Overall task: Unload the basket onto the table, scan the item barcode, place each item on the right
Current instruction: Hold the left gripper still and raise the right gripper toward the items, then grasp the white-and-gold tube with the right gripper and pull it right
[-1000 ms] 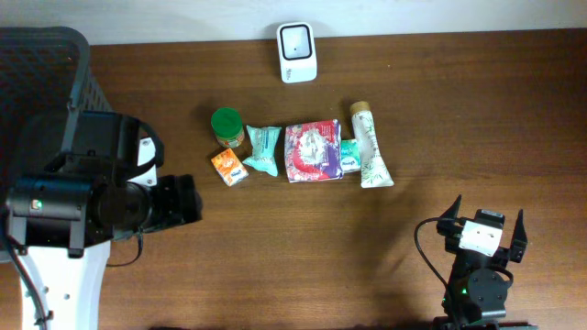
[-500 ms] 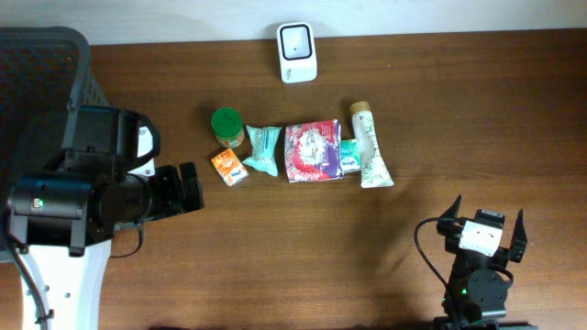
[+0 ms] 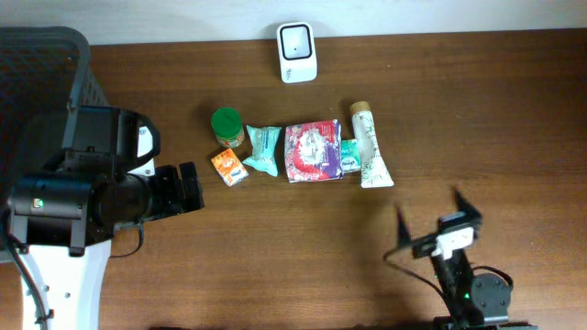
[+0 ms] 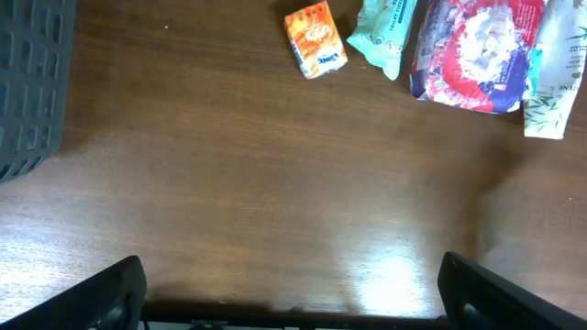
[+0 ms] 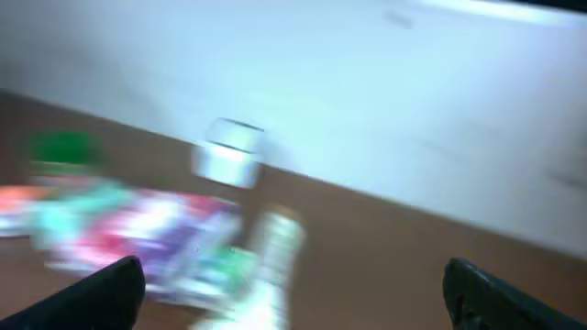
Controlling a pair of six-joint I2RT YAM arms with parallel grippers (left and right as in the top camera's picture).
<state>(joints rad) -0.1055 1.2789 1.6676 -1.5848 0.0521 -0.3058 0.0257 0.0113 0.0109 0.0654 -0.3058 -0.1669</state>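
A row of items lies mid-table: a green-lidded jar (image 3: 227, 126), an orange box (image 3: 229, 168), a teal pouch (image 3: 263, 150), a red and purple packet (image 3: 313, 150), a small teal box (image 3: 349, 156) and a white tube (image 3: 370, 145). The white scanner (image 3: 297, 52) stands at the far edge. My left gripper (image 3: 190, 188) is open and empty, just left of the orange box (image 4: 315, 38); its view also holds the pouch (image 4: 383, 32) and packet (image 4: 477, 50). My right gripper (image 3: 433, 213) is open and empty near the front edge. Its blurred view shows the scanner (image 5: 229, 151) and tube (image 5: 271, 252).
A dark mesh basket (image 3: 37, 64) stands at the table's left end, behind my left arm, and shows at the left edge of the left wrist view (image 4: 27, 82). A pale wall runs behind the table's far edge.
My right gripper has swung and tilted toward the row of items, blurring its view. The left gripper crept slightly toward the table's far edge, then stopped. No item has moved.
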